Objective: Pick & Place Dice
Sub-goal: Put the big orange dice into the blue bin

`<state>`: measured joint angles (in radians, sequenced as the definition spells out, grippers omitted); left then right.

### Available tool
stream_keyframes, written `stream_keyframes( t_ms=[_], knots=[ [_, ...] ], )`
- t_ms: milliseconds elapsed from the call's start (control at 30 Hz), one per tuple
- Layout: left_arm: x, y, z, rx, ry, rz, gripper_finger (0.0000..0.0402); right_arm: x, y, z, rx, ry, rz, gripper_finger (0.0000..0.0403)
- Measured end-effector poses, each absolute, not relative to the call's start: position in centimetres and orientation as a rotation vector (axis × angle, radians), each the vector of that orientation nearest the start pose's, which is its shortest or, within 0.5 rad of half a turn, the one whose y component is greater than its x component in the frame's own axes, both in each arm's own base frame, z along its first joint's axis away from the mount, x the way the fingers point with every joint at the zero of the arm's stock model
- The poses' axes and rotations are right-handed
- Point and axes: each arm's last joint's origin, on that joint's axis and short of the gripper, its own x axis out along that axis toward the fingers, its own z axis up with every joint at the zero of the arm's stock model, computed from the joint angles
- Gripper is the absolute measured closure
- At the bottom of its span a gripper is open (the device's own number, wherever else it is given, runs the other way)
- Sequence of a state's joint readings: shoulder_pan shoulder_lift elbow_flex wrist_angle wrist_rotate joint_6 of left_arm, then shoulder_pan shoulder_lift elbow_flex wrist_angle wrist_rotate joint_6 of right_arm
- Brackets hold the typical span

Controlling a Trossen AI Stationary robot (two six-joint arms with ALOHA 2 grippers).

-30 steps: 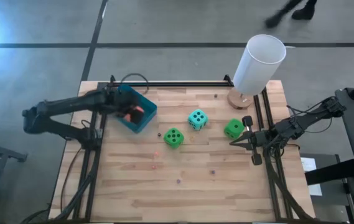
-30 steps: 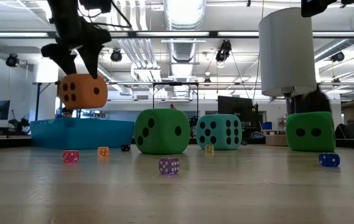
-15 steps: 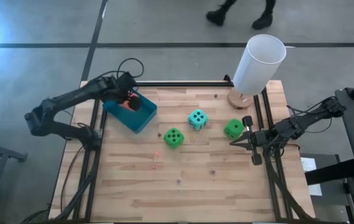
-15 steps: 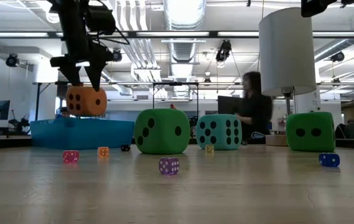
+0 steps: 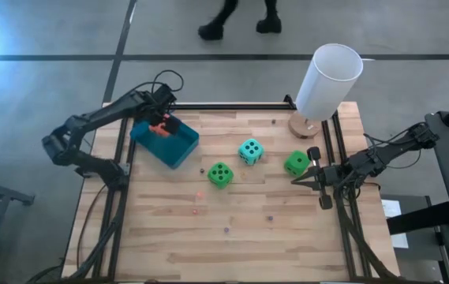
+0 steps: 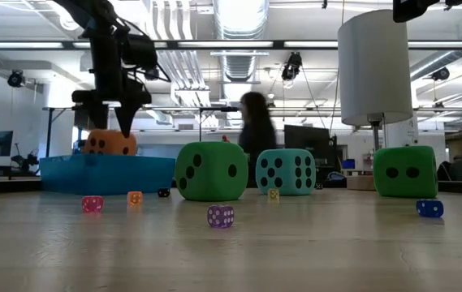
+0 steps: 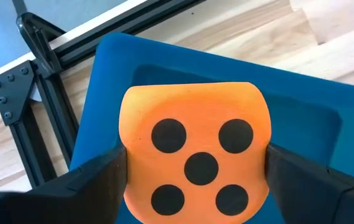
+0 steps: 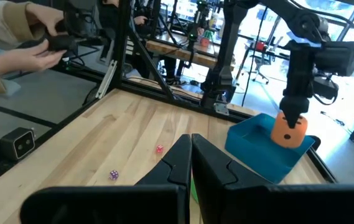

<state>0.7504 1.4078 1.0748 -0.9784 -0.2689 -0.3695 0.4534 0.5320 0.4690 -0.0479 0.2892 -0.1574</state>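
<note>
We see the orange-red die (image 7: pixel 195 168) clasped between the left gripper (image 6: pixel 109 122) fingers, lowered into the blue tray (image 5: pixel 169 146); whether it touches the floor seems unclear. Our right gripper (image 8: pixel 191 155) waits clenched at the table's right edge.

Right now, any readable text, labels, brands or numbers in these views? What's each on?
No readable words, brands or printed numbers in any view.
Only markings are pips: the soft orange die between the left gripper fingers over the blue plastic tray shows five dark pips.
Tiny coloured dice on the wooden table: pips too small to count.
</note>
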Motion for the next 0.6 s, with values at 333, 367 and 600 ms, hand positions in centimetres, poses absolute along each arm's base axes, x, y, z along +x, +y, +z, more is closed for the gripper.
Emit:
stream_keyframes(
  t_ms=[333, 367, 600],
  knots=[
    [18.0, 18.7, 24.0, -0.629, 1.182, 1.121, 0.0066, 12.6, 5.2, 27.1, -0.197, 0.09, 0.172, 0.0394],
    [18.0, 18.7, 24.0, -0.629, 1.181, 1.122, 0.0065, 12.6, 5.2, 27.1, -0.197, 0.09, 0.172, 0.0394],
    [17.7, 19.1, 23.7, -0.643, 1.196, 1.139, 0.0065, 12.6, 5.2, 27.1, -0.197, 0.091, 0.172, 0.0394]
  ],
)
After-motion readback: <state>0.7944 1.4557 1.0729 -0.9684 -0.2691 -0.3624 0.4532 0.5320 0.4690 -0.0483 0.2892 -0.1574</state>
